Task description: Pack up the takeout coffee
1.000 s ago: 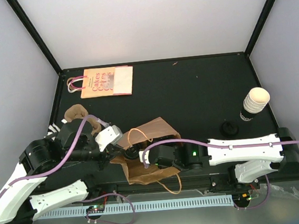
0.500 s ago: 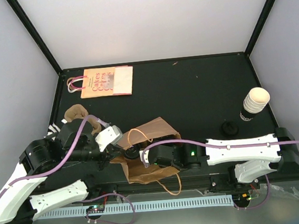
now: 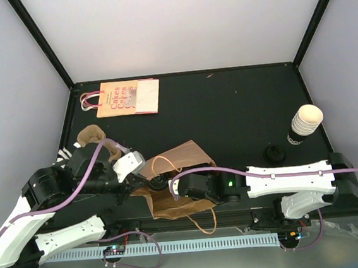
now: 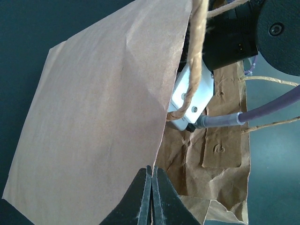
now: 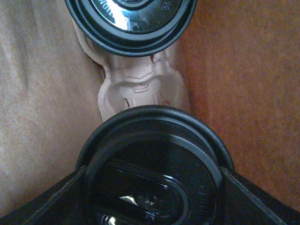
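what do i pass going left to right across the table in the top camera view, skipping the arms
cup tray → brown paper bag → loose black lid → stack of cups. The printed bag at the back spans both the tray and the brown bag, so it is left out.

Matt, creased brown paper on the bag (image 4: 93, 117), with rough twisted-cord handles (image 4: 194, 56). Glossy black plastic, smooth and mirror-bright, on the lid (image 5: 154, 178). Pale moulded pulp, rough and dull, on the tray (image 5: 140, 89). Smooth purple sheath on the cable (image 4: 267, 110). Matt black table (image 3: 240, 109).
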Robot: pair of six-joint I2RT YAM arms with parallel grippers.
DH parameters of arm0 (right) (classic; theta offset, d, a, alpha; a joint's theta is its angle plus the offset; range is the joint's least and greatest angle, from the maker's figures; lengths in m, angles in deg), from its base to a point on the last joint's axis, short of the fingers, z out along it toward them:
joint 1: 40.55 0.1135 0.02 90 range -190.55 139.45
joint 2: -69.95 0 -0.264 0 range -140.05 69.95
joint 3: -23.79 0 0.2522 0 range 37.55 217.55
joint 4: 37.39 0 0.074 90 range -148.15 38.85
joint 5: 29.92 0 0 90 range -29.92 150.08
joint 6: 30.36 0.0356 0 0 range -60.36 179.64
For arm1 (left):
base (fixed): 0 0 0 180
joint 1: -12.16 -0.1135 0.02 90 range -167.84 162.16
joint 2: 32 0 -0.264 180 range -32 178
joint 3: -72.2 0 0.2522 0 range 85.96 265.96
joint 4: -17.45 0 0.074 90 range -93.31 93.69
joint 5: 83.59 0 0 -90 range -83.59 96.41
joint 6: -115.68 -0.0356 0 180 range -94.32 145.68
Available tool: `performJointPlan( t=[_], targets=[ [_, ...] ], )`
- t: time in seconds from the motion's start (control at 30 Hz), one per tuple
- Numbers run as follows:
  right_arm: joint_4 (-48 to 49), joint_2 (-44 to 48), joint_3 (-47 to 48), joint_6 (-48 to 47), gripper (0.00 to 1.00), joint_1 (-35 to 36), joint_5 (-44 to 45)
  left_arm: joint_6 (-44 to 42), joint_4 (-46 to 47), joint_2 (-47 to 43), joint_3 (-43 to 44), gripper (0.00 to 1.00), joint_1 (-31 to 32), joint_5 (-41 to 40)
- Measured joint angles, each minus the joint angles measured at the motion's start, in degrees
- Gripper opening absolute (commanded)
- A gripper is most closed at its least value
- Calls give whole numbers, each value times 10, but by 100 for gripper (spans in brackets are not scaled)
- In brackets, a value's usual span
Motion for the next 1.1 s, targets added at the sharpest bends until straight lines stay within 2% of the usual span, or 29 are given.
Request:
performJointPlan(
  t=[0.27,0.6,0.97,1.0,1.07,1.1],
  targets=[
    [-14,0,5,13,49,0,0,-3,-5,-8,0,2,0,-12],
    [-70,-36,64,71,49,23,0,-3,-6,-19,0,2,0,-26],
    [-75,-37,45,89,49,41,9,-12,-3,-19,-1,2,0,-11],
    [-73,-37,45,87,49,41,9,-12,-3,-19,-2,8,0,-9],
    [-67,-37,44,84,49,41,12,-11,-2,-19,-3,32,0,-5],
    [-64,-37,44,83,49,41,12,-12,0,-19,-4,48,0,-3]
  ],
)
